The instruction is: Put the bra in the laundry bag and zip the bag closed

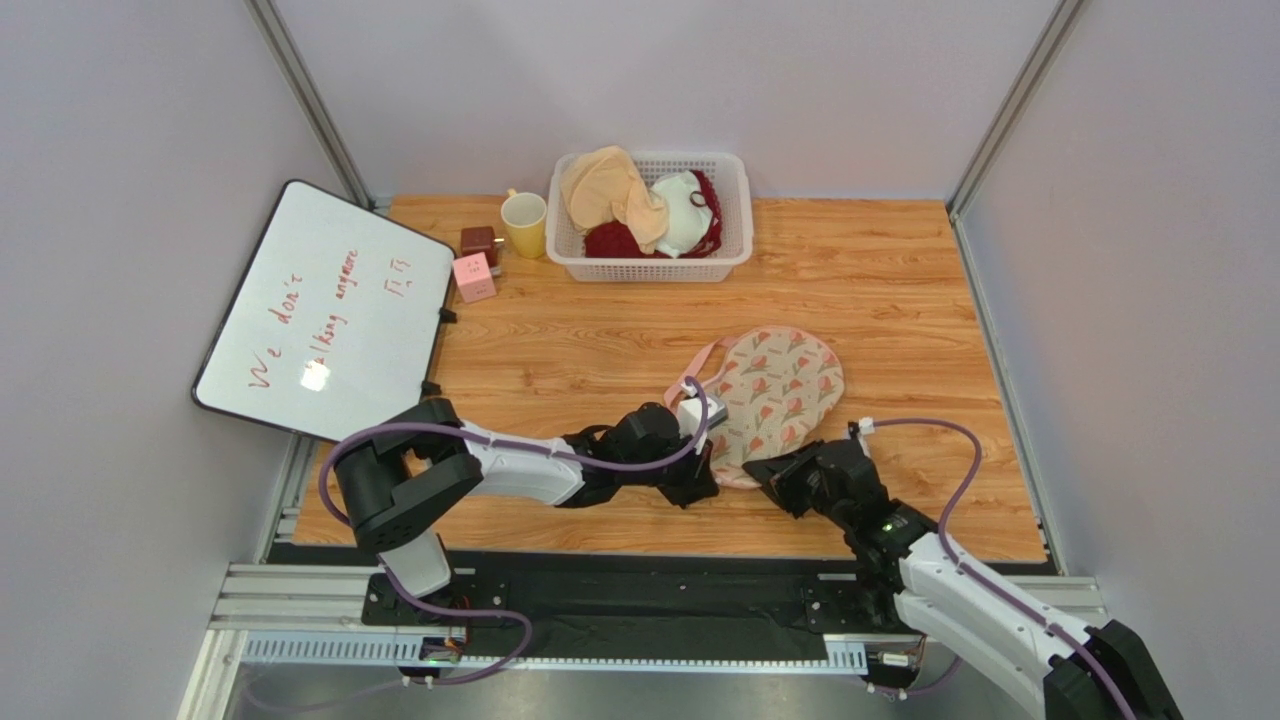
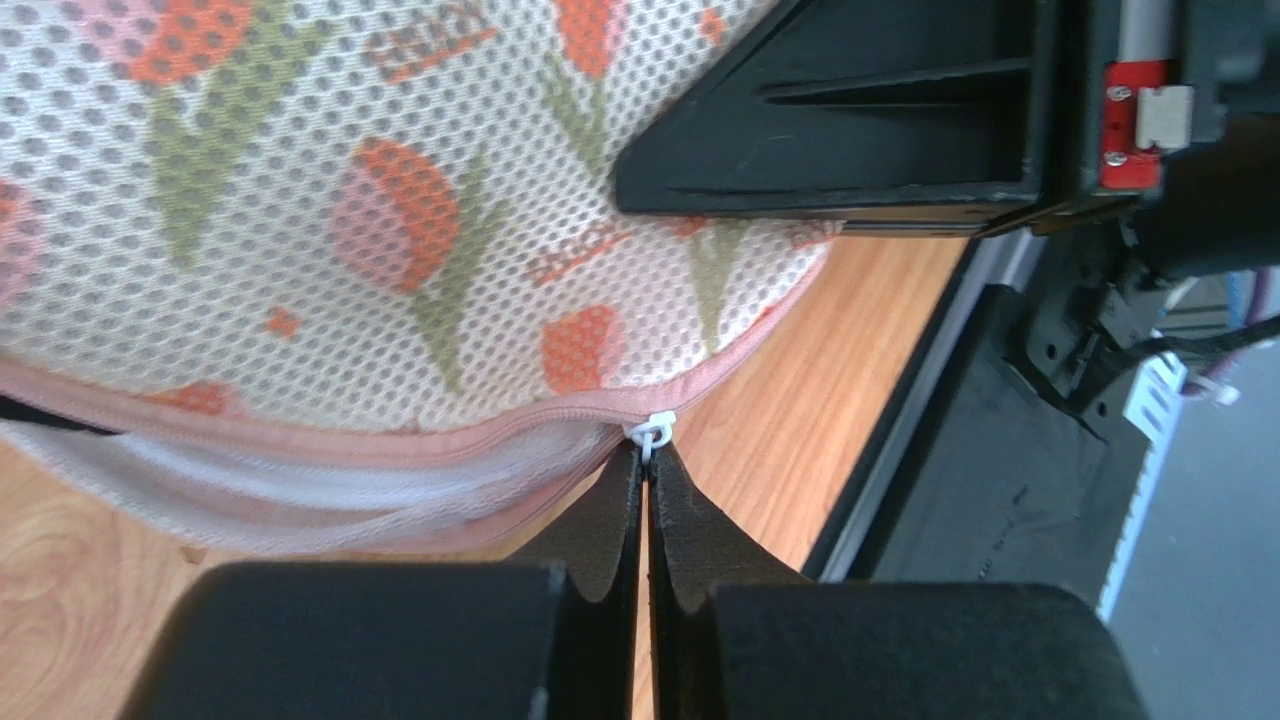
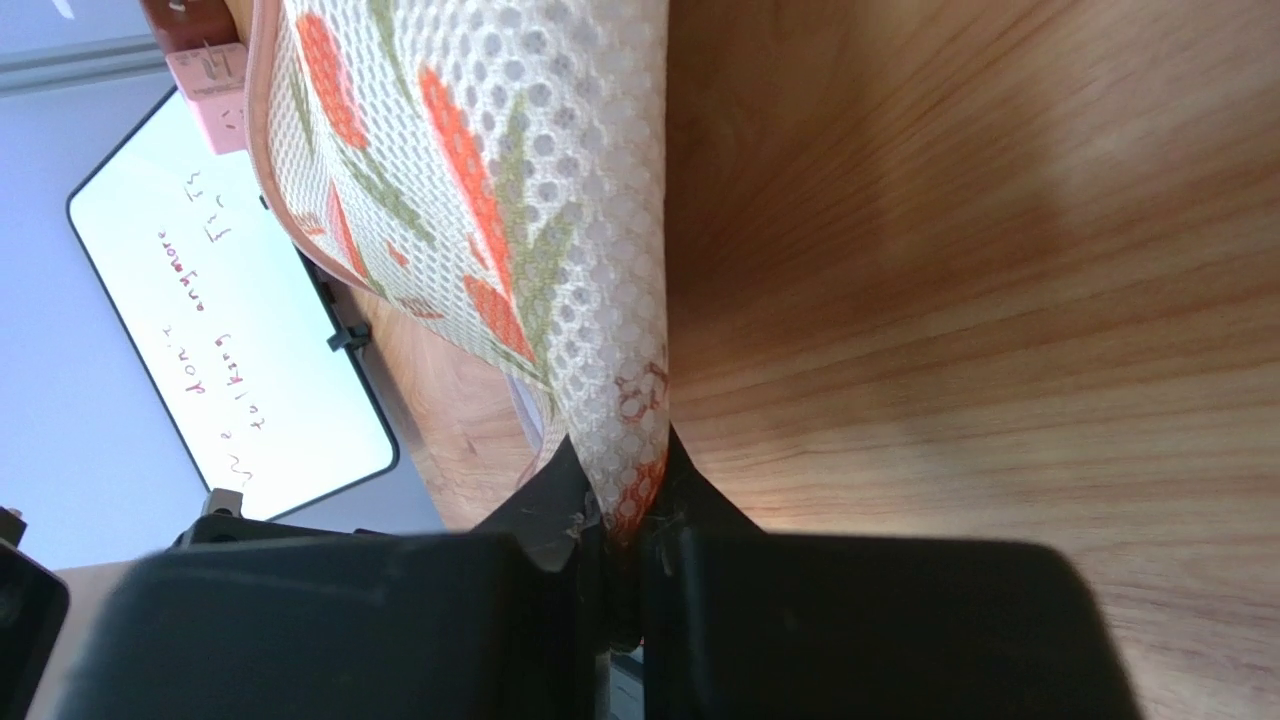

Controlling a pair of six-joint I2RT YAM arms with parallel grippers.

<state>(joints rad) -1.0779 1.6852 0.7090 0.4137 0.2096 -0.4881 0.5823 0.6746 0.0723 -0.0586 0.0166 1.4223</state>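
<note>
The laundry bag (image 1: 774, 390) lies flat mid-table, cream with pink-red prints. My left gripper (image 1: 703, 477) is at its near-left edge, shut on the white zipper pull (image 2: 651, 435). Left of the pull, the pink zipper edging (image 2: 376, 443) gapes, with white mesh showing between its two sides. My right gripper (image 1: 766, 473) is shut on the bag's near edge, with printed mesh fabric (image 3: 624, 450) pinched between the fingers. In the left wrist view the right gripper's black body (image 2: 857, 120) hovers just over the bag (image 2: 376, 225). The bra is hidden from every view.
A white slatted basket (image 1: 646, 273) at the back holds a beige bra and a white one with dark-red trim. A yellow cup (image 1: 525, 225), a brown cube (image 1: 481, 240) and a pink block (image 1: 473, 278) stand to its left. A whiteboard (image 1: 323, 308) overhangs the left edge.
</note>
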